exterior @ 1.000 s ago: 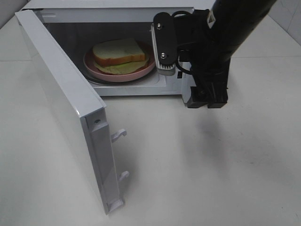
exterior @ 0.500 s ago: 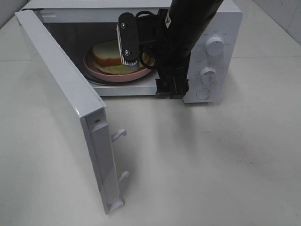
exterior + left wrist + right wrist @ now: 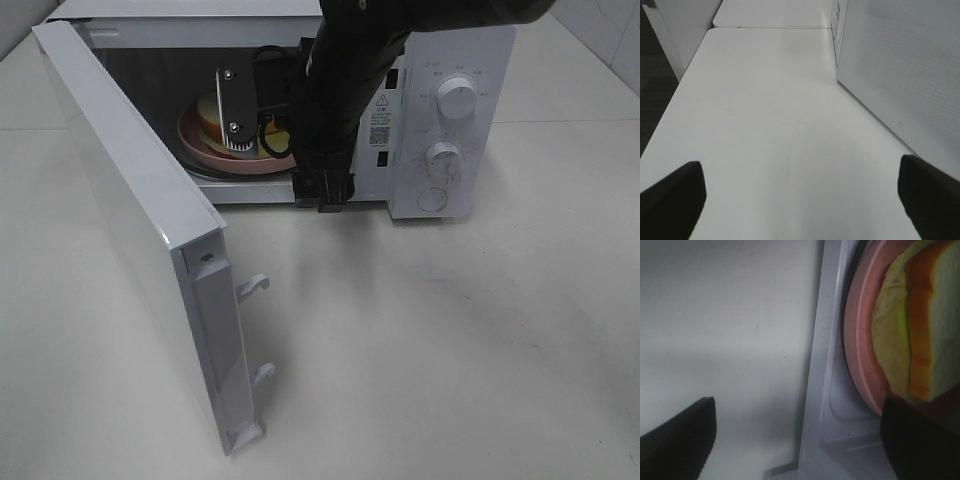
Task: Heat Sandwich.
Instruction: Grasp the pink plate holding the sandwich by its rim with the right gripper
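Observation:
The sandwich (image 3: 208,108) lies on a round pink plate (image 3: 205,150) inside the open microwave (image 3: 455,45). The right wrist view shows its pale bread, orange layer and green leaf (image 3: 925,325) close up on the plate (image 3: 860,340). My right gripper (image 3: 248,146) hangs at the cavity mouth in front of the sandwich and hides most of it. It is open (image 3: 797,440), with only the microwave's sill between its fingers. My left gripper (image 3: 800,200) is open over bare table beside the microwave's side wall (image 3: 900,65); the exterior high view does not show it.
The microwave door (image 3: 130,200) stands swung out to the left, its latch hooks (image 3: 255,285) pointing into the table space. Two knobs (image 3: 457,98) and a round button (image 3: 432,198) sit on the control panel. The black right arm (image 3: 345,80) crosses the front of the microwave.
My right arm has swung left across the microwave's front, from beside the control panel to the cavity mouth, now covering most of the sandwich. The sandwich and plate have not moved.

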### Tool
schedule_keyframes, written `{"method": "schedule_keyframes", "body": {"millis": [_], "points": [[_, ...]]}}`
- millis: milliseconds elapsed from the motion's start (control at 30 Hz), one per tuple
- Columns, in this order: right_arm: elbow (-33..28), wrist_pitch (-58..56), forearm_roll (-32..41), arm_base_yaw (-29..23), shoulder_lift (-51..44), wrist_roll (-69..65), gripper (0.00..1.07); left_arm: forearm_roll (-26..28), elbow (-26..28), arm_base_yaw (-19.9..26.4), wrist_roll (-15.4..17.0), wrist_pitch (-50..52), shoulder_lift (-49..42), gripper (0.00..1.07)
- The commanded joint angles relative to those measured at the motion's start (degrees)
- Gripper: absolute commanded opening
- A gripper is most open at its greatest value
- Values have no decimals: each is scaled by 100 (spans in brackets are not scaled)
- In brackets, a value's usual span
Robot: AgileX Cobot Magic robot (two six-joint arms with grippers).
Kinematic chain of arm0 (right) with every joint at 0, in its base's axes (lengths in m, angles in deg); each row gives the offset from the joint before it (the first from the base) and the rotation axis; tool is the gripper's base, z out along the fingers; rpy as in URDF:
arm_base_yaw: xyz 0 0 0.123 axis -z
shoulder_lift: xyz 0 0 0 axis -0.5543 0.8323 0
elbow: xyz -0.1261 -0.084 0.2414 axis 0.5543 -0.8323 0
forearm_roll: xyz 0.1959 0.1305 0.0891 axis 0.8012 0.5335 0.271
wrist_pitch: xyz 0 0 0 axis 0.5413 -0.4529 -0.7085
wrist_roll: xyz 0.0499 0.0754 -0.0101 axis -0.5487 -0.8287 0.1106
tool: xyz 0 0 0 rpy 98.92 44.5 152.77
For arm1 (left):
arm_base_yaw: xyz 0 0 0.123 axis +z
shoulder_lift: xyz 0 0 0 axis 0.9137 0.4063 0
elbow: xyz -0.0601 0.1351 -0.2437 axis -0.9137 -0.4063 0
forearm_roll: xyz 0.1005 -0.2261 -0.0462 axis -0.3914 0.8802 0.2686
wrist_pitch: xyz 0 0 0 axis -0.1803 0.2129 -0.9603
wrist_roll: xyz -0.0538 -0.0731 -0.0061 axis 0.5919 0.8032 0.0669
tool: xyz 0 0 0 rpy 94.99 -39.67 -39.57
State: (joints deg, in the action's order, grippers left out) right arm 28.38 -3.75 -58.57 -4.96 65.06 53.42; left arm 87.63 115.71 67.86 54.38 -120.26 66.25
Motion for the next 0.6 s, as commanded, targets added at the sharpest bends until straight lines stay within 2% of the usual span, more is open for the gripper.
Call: {"method": "schedule_keyframes", "body": {"millis": [33, 600], "points": [[138, 86, -11, -17, 155, 11, 85, 0, -23, 29, 0, 52, -149, 98], [1220, 166, -6, 17, 1266, -11, 85, -86, -23, 29, 0, 52, -149, 98]]}}
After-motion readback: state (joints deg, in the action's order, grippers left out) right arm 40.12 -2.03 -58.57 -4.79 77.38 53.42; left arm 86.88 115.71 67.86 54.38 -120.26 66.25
